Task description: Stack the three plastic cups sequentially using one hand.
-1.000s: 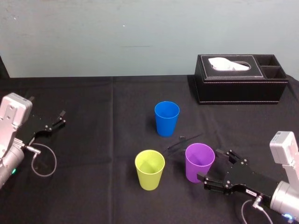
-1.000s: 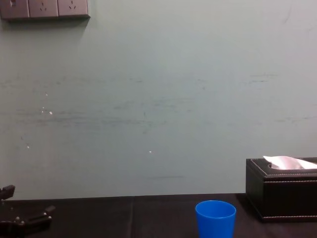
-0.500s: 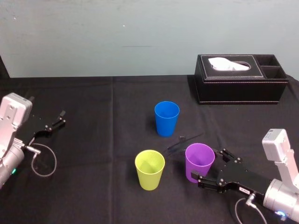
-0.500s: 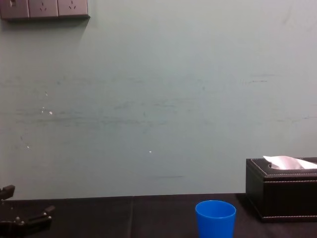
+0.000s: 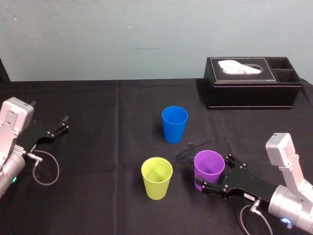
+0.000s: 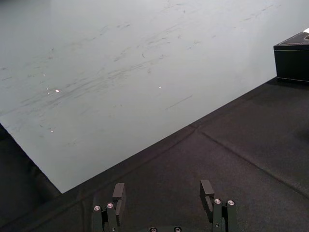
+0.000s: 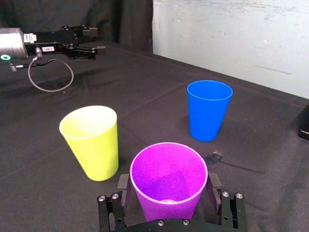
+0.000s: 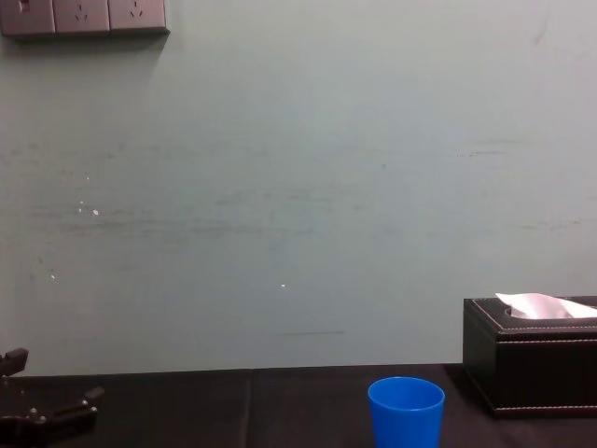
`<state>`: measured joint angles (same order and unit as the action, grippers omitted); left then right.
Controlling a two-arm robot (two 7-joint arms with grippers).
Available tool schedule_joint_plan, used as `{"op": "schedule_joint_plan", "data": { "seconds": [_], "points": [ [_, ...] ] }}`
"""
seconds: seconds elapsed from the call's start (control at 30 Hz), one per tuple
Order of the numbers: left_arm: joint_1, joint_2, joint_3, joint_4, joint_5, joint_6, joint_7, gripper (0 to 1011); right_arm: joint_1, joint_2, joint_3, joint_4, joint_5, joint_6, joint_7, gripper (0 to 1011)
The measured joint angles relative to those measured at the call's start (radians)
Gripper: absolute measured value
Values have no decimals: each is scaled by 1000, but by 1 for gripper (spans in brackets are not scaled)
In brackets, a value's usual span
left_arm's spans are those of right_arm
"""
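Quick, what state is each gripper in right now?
Left gripper: open, empty, parked at the black-clothed table's left side.
Right gripper: open, straddling the purple tapered plastic cup, not yet clamped.

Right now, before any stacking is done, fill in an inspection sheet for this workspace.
Surface: black tablecloth, flat.
Job's things: blue cup, purple cup, yellow-green cup; all upright, apart, unstacked.
Clutter: black tissue box at far right; thin black strip beside purple cup.
Grippers: right gripper open, fingers flanking purple cup; left gripper open, parked at left.
Cables: grey cable loop by left arm.
Surroundings: pale wall, sockets.
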<state>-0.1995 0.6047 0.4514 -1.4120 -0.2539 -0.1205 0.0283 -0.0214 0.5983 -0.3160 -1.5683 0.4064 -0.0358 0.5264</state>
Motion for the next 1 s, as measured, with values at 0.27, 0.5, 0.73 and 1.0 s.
{"op": "schedule_joint_plan", "data": {
  "seconds": [0.27, 0.5, 0.73, 1.0],
  "points": [
    [0, 0, 0, 0, 0, 0, 0, 1010, -2, 2, 1, -1, 0, 0, -1, 964],
    [0, 0, 0, 0, 0, 0, 0, 1010, -3, 3, 2, -3, 0, 0, 0, 814],
    [0, 0, 0, 0, 0, 0, 0, 1010, -3, 4, 2, -4, 1, 0, 0, 741],
    [0, 0, 0, 0, 0, 0, 0, 1010, -4, 5, 3, -5, 1, -1, 0, 724]
  ]
}}
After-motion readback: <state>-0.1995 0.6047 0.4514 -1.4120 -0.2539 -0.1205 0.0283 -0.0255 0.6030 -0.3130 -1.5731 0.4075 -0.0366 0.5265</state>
